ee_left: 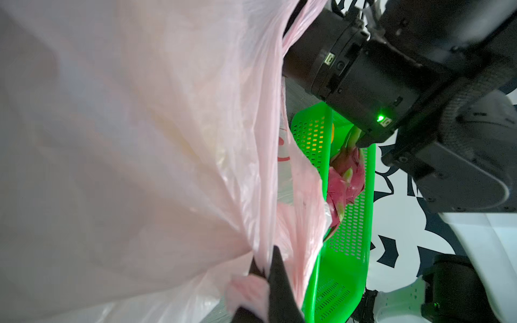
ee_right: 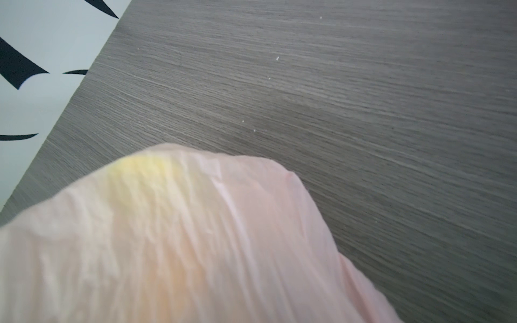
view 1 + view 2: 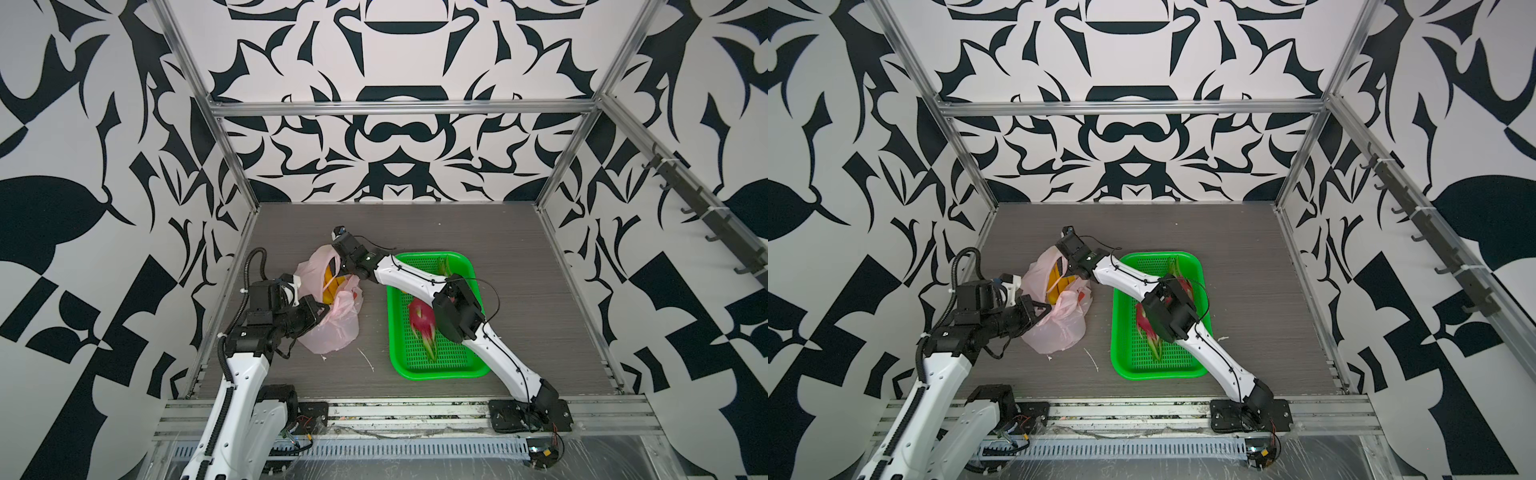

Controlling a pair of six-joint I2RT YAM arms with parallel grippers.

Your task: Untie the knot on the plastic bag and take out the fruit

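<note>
Plastic bag: pale pink, crumpled, on the grey table, just left of the green basket; mouth gaping.
Banana bunch: yellow, inside the bag.
Dragon fruit: magenta, lying in the basket.
Left gripper: clamped tight on a fold of bag plastic.
Right gripper: reaching into the bag mouth, fingertips hidden; opening cannot be told.
</note>
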